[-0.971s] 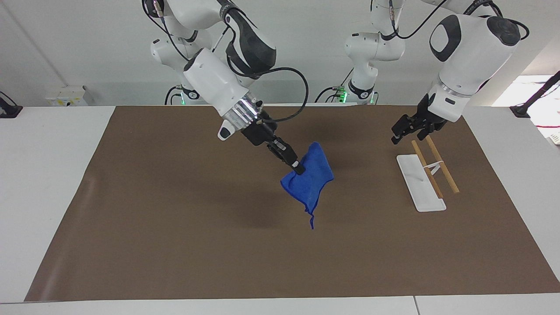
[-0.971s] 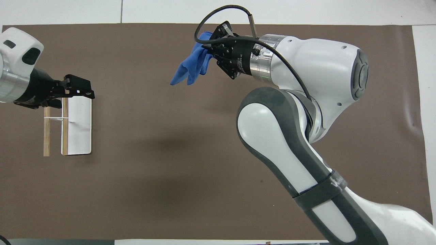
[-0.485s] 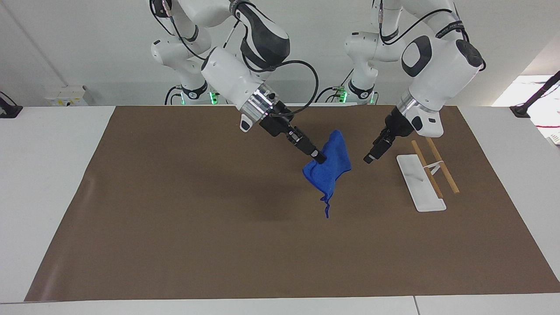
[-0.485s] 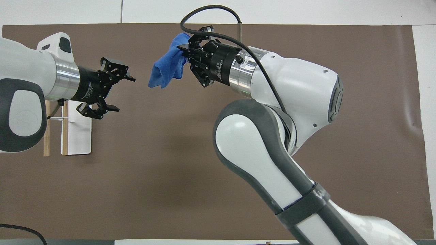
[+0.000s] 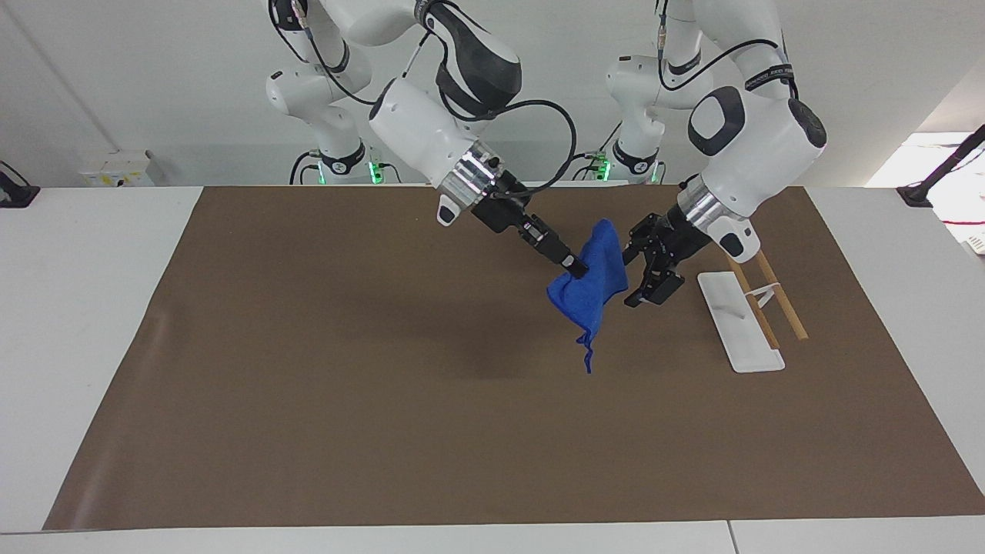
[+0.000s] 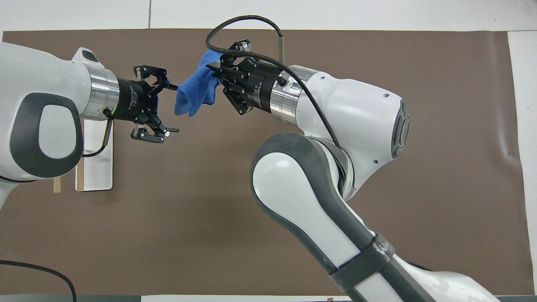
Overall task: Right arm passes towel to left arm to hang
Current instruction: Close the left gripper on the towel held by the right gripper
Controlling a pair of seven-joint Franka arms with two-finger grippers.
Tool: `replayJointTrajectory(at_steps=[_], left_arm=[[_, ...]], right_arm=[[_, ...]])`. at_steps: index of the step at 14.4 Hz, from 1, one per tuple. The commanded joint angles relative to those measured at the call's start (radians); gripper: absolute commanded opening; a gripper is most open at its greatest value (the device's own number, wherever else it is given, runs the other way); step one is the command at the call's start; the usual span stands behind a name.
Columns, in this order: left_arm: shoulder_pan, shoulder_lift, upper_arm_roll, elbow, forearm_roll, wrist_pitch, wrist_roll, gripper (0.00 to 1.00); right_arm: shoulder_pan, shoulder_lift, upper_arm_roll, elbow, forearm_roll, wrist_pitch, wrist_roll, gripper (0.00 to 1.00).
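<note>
The right tool (image 5: 577, 269) is clamped on the towel (image 5: 591, 288), which hangs above the brown mat (image 5: 346, 369) on the tabletop. The left tool (image 5: 645, 269), fingers spread wide, hovers just beside the towel.

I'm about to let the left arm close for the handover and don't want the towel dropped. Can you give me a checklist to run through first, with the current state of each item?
1. Right gripper shut on the towel: ok.
2. Towel hanging clear of the brown mat, loop tag dangling: ok.
3. Left gripper jaws open, facing the towel: ok.
4. Towel edge between the left jaws: cannot tell; it is beside them, possibly at one tip.
5. Hanging rack lying on the mat at the left arm's end, partly covered by the arm above it: ok.
</note>
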State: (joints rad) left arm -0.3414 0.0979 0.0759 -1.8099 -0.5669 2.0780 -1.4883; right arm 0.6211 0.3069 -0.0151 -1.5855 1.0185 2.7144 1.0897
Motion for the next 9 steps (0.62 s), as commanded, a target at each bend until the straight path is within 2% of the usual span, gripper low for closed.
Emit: replayJointTrajectory(at_steps=[1, 2, 5, 6, 7, 8, 9], left_arm=[[-0.011, 0.005, 0.007, -0.02, -0.068, 0.075, -0.052, 1.0], [-0.031, 0.006, 0.007, -0.034, -0.077, 0.124, -0.075, 1.0], [-0.048, 0.008, 0.007, -0.074, -0.097, 0.191, -0.076, 0.87], [-0.051, 0.01, 0.005, -0.08, -0.106, 0.211, -0.076, 0.71], [-0.06, 0.01, 0.007, -0.085, -0.11, 0.227, -0.076, 0.3], [-0.061, 0.01, 0.007, -0.083, -0.11, 0.232, -0.075, 0.0], [-0.059, 0.011, 0.007, -0.077, -0.11, 0.229, -0.076, 0.0]], right_arm=[[0.002, -0.002, 0.0, -0.01, 0.02, 0.015, -0.004, 0.0], [0.002, -0.002, 0.0, -0.01, 0.02, 0.015, -0.004, 0.0], [0.0, -0.005, 0.001, -0.016, 0.02, 0.015, -0.007, 0.0], [0.002, -0.006, 0.0, -0.022, 0.02, 0.015, -0.008, 0.0], [0.0, -0.006, 0.001, -0.025, 0.02, 0.015, -0.01, 0.0], [0.0, -0.008, 0.001, -0.028, 0.02, 0.015, -0.01, 0.0], [0.0, -0.008, 0.0, -0.028, 0.02, 0.015, -0.01, 0.0]])
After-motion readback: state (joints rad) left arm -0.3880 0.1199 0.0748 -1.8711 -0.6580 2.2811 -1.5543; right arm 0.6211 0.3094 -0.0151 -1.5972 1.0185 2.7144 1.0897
